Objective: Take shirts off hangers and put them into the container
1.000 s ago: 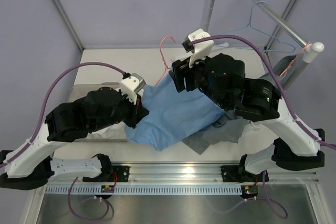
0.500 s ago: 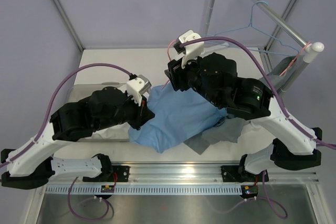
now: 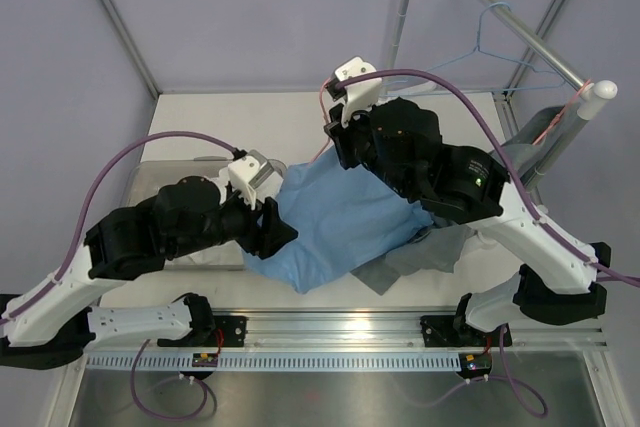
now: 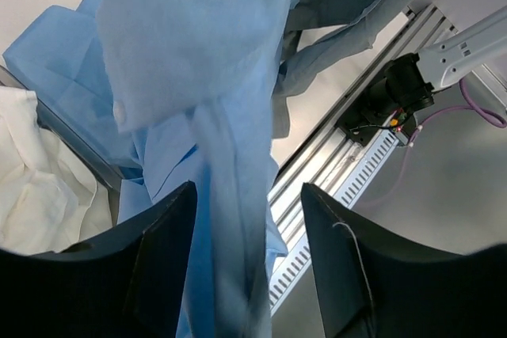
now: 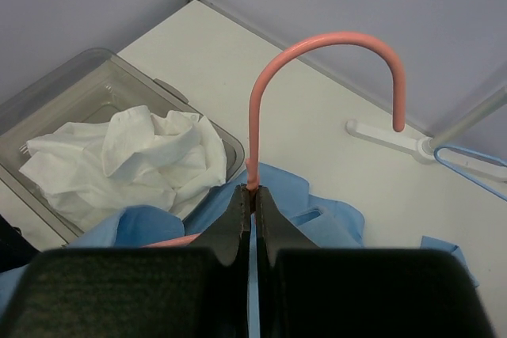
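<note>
Pinching pink hanger (image 5: 317, 41) at neck under hook, right gripper (image 5: 252, 202) jaws pressed together; hook stands straight up from jaws, hanger body runs down into light blue shirt (image 3: 350, 217). Shirt lies partly over container (image 5: 87, 61) rim, white shirt (image 5: 127, 156) inside. Left gripper (image 4: 247, 195) nearer shirt body, jaws spread, cloth hanging between. Since earlier frame: right jaws closed on hanger, left released
</note>
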Robot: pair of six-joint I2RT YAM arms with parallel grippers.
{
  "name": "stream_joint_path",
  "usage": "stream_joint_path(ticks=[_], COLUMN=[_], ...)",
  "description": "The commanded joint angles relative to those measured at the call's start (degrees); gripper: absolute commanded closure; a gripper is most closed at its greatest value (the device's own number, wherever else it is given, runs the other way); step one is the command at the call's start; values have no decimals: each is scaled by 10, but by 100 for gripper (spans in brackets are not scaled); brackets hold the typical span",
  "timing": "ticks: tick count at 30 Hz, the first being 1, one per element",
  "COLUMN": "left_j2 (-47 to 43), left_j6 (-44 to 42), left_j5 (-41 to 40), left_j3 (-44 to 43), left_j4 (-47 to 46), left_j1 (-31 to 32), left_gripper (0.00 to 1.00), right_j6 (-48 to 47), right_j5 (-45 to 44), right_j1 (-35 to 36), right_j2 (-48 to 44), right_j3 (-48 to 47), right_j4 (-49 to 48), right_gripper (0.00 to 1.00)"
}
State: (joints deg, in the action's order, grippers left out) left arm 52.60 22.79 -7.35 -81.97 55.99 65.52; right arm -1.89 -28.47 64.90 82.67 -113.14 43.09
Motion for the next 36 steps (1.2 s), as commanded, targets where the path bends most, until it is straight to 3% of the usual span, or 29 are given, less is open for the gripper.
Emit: stream_joint_path(ticks=[1,5,7,8,9,12,15,19,22,27,31,36], left_j2=[-31,-71,-83,-86,-90,-93,-91,-111,-135,-155,-185,-175], left_j6=[17,43,51,57,60,65,63,60,55,49,53,61], left_j5=[9,-6,-13,-18,-20,-24,-25,-42,-45,-71,-116,-115], left_j3=[51,92,103,108,109,110,109,120,145,166,175,190], left_j4=[-22,-14,-10,-6,1,4,-3,-34,-77,-98,-97,-91], left_j1=[2,3,3,3,3,3,3,6,7,7,7,7], left_gripper=[40,39,43,49,62,73,100,100,100,100,100,100], right_j6=[-23,-45,-55,-58,-67,-88,-101,-60,-1,159,196,216], right_j5=[-33,-70,-82,-100,-111,-161,-214,-330,-359,-303,-236,-182], right_j1=[-5,-6,-5,-5,-6,-5,-8,-39,-76,-161,-260,-325], right_j2=[-22,-32,-43,-46,-48,-58,-67,-62,-66,-81,-130,-163], right_j3=[-52,-79,-87,-88,-90,-89,-73,-74,-64,-71,-10,23], right_j4=[-6,16,23,25,26,25,7,4,18,117,112,117], right_gripper=[100,100,100,100,100,100,100,100,100,100,100,100])
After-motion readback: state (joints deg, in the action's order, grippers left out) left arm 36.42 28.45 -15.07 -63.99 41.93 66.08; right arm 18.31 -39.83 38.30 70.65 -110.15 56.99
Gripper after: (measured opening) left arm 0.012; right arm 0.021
